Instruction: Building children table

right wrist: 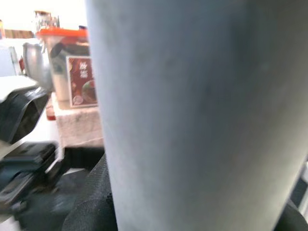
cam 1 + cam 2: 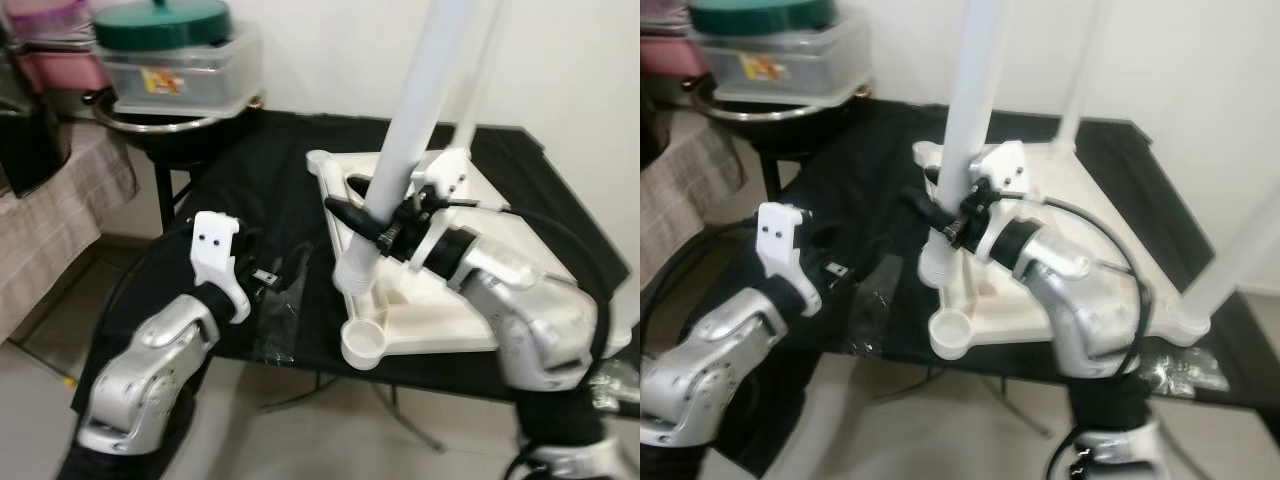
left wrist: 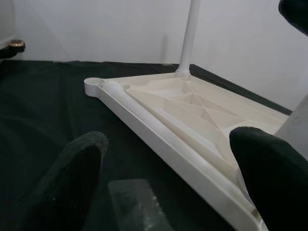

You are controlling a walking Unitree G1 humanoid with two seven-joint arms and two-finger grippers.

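Two white legs already stand up from the right-hand corners of the upturned white tabletop, which lies flat, underside up, on your black-covered table. A third white leg rises steeply above the tabletop's near left edge, leaning slightly towards your right at the top, its lower end held in the air near the empty round socket at the near corner. Your right hand is closed around that leg low down, the black fingers wrapped across its front with the silver forearm reaching in from the right over the tabletop. In the right wrist view the leg sits so close that it covers most of the picture as a pale grey column, with a dark finger pressed against its lower side.

Your left hand hovers low over the black cloth just left of the tabletop, touching nothing. Its fingers stand wide apart, and through the gap the left wrist view looks along the ribbed underside of the tabletop to one far leg standing upright in its corner socket. A clear plastic bag lies flat on the cloth just below that hand.

Beyond the table, at the far left, a clear storage box with a green lid sits on a metal bowl beside a cloth-covered surface.
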